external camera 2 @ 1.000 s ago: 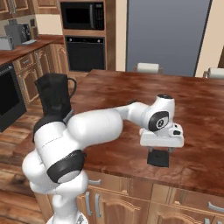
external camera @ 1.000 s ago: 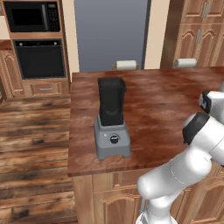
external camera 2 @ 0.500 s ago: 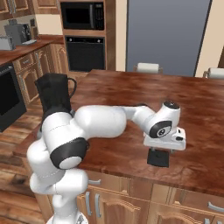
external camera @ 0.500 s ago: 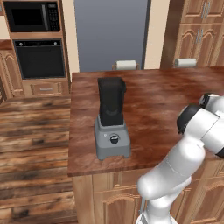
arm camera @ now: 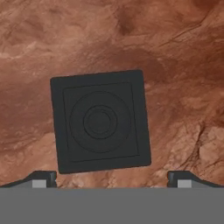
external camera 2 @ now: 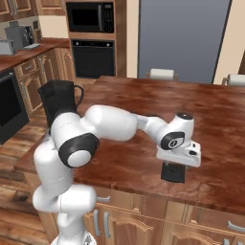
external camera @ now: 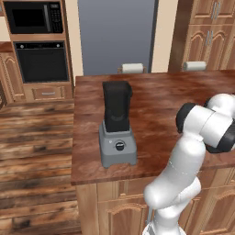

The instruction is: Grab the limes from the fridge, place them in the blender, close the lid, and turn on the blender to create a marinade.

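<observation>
The blender (external camera: pixel 117 124), a grey base with a black dial under a dark jar, stands open-topped on the wooden island; its jar (external camera 2: pixel 56 98) shows behind my arm. The black square lid (arm camera: pixel 99 121) lies flat on the counter (external camera 2: pixel 225 139), also seen as a dark block (external camera 2: pixel 172 173). My gripper (external camera 2: pixel 175 165) hangs just above the lid, pointing down, open, its fingertips (arm camera: pixel 43 177) wide apart on either side of the lid's near edge (arm camera: pixel 111 179). The grey fridge (external camera: pixel 115 34) (external camera 2: pixel 184 38) is shut beyond the island. The limes are hidden.
A black wall oven (external camera: pixel 42 62) with a microwave (external camera: pixel 32 17) above it stands left of the fridge. Two stool tops (external camera: pixel 132 68) (external camera: pixel 194 65) sit behind the island. Wooden cabinets (external camera: pixel 209 32) rise at right. A side counter with an appliance (external camera 2: pixel 21 37) lies at left.
The hand has sunk a little closer to the lid, and the elbow has swung. Lid and blender have not moved, and the jaws stay open.
</observation>
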Robot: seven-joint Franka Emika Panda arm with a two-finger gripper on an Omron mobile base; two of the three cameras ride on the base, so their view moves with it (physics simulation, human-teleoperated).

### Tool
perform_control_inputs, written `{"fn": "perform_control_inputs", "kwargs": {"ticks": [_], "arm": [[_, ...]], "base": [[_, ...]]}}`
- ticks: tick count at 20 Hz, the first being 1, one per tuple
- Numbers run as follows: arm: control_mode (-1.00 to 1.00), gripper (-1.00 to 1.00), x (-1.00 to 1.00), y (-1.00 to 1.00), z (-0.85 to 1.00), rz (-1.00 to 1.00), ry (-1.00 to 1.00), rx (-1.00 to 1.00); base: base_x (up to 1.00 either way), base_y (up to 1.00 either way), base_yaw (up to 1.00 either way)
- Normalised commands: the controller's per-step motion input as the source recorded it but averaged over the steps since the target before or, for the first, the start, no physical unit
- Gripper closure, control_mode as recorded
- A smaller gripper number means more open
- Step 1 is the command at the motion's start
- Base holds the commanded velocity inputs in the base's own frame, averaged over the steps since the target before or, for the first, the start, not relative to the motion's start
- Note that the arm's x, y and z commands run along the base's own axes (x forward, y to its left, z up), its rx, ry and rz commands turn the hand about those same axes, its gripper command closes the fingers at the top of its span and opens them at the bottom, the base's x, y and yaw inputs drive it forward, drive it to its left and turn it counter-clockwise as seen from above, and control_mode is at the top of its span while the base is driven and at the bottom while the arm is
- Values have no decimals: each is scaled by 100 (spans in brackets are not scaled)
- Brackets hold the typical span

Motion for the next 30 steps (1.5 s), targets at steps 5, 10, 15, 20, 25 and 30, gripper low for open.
{"fn": "perform_control_inputs", "kwargs": {"ticks": [5, 10, 15, 20, 25, 30], "arm": [[-100, -100, 20, 2, -26, -7, 6, 0], [-100, -100, 3, 1, -43, -3, 2, 0], [-100, -100, 21, 0, -21, 0, 0, 0], [-100, -100, 25, 0, -10, 0, 0, 0], [-100, -100, 0, 0, -31, 0, 2, 0], [-100, -100, -16, 2, -30, 0, 1, -2]], "base": [[0, 0, 0], [0, 0, 0], [0, 0, 0], [0, 0, 0], [0, 0, 0], [0, 0, 0]]}}
